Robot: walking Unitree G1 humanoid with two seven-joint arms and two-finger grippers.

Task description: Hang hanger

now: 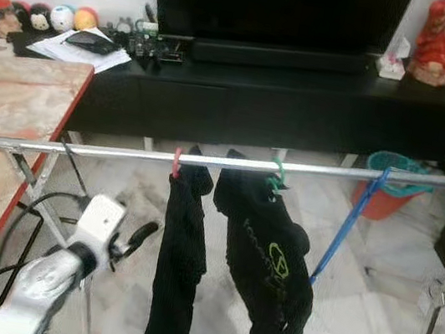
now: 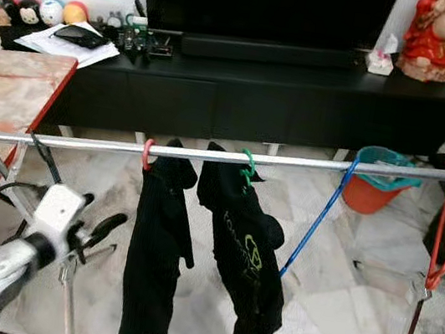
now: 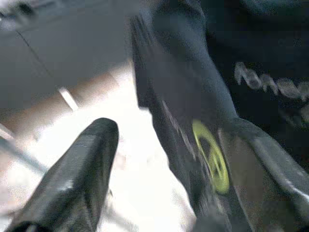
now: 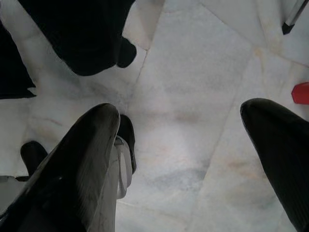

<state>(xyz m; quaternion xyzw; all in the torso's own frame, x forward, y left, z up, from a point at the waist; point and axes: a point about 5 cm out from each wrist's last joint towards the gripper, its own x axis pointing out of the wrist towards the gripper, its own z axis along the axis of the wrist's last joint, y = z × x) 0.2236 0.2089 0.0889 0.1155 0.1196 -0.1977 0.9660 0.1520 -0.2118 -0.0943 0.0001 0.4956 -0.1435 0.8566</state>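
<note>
The rail (image 1: 232,163) is seen running crosswise above and ahead of the left gripper (image 1: 137,236), whose fingers are spread and empty, as are the right gripper's (image 4: 178,145).

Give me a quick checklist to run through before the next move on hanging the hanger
1. Left claw open and holding nothing: ok, its fingers are spread in the left wrist view.
2. Right claw open and holding nothing: ok, bare marble floor shows between its fingers.
3. A hanger held, ready to hang: not ok, neither claw holds one.
4. Free space on the rail: ok, a bare stretch lies left of the red hanger.
5. Garments already hung: ok, the two black garments hang from the red and green hanger hooks.
6. Blue hanger properly seated on the rail: cannot tell, it hangs at a slant.
</note>
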